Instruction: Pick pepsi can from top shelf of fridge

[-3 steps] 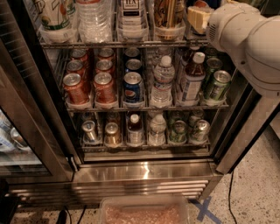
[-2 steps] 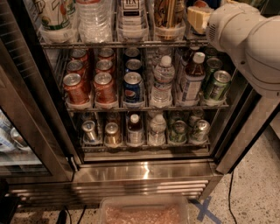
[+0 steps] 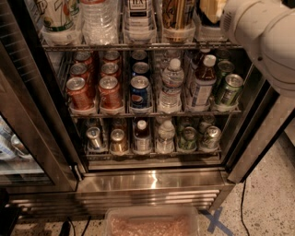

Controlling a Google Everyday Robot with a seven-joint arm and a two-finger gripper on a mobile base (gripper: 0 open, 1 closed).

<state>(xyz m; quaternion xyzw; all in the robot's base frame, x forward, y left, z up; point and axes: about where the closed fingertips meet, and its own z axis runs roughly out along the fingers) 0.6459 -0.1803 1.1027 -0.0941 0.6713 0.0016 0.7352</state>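
The fridge [image 3: 152, 182] stood open, and a tall dark drink sat in a clear cup holder [image 3: 138, 33] on the top shelf [image 3: 83, 47]. Only its lower body showed, the rest cut off by the top of the view. Just left of the dark drink stood a water bottle [image 3: 99, 20], and just right of it a gold-brown can [image 3: 177, 14]. Further right of the dark drink, the white arm [image 3: 262, 37] filled the corner. The gripper [image 3: 226, 18] at its end was level with the dark drink's row but well apart from it, with the gold-brown can between them. The gripper was shut, but whether it held anything could not be told, since its fingers were out of view

The step in hand looked to be the lift and withdrawal after the grasp. Done well, the gripper would keep lifting and draw back out to the right, so as not to knock a neighbour. A lift clear of the cup holder's rim seemed wise before pulling back. The short blue Pepsi cans [image 3: 139, 90] directly below the dark drink were not the target
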